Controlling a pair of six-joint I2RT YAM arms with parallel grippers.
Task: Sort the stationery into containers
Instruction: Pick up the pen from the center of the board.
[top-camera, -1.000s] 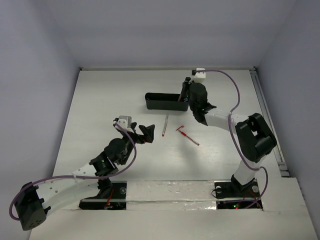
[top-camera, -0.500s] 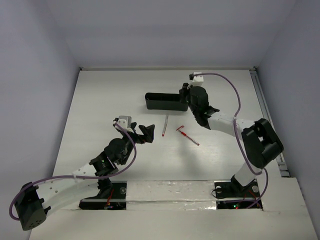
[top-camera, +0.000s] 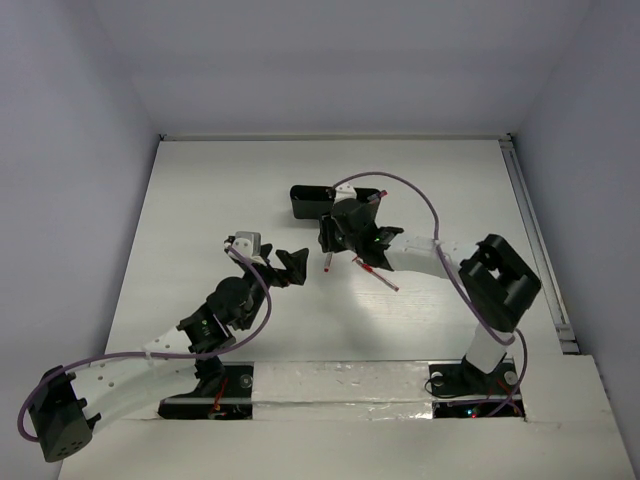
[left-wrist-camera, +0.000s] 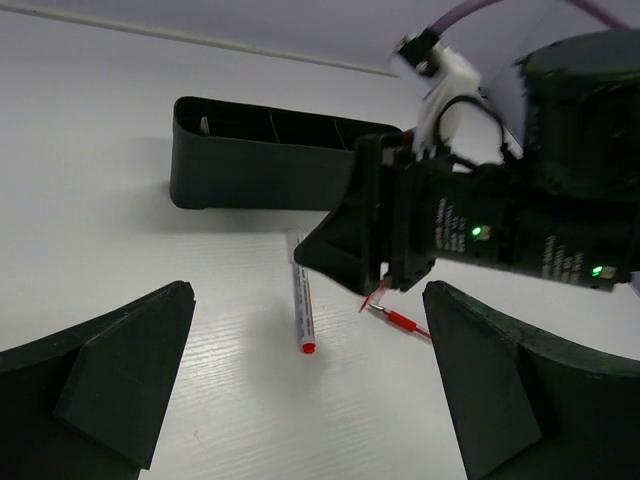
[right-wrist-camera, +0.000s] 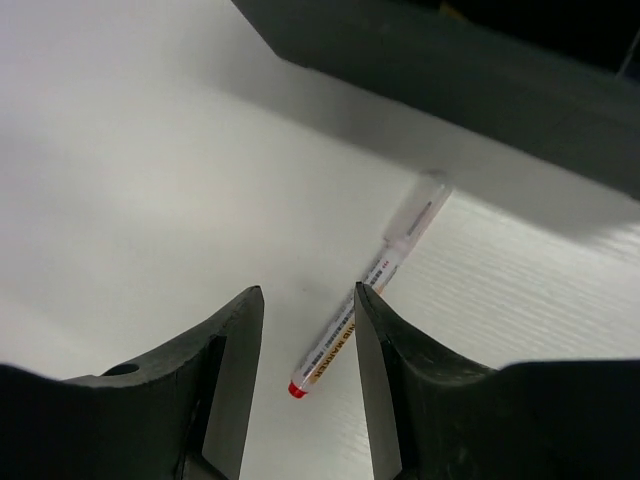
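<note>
Pen (top-camera: 328, 252) lies on the surface (top-camera: 200, 220) near of the black tray (top-camera: 308, 205), whose right end the right gripper (top-camera: 335, 236) hides; swung over from there, its jaws hover slightly parted, empty. Jaws of the left gripper (top-camera: 292, 265) gape wide, empty.

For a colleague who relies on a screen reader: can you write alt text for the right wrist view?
The right gripper hangs open over a red-tipped clear pen lying diagonally on the white table, its red end showing between the two black fingers. The wall of the black tray crosses the top right.
</note>
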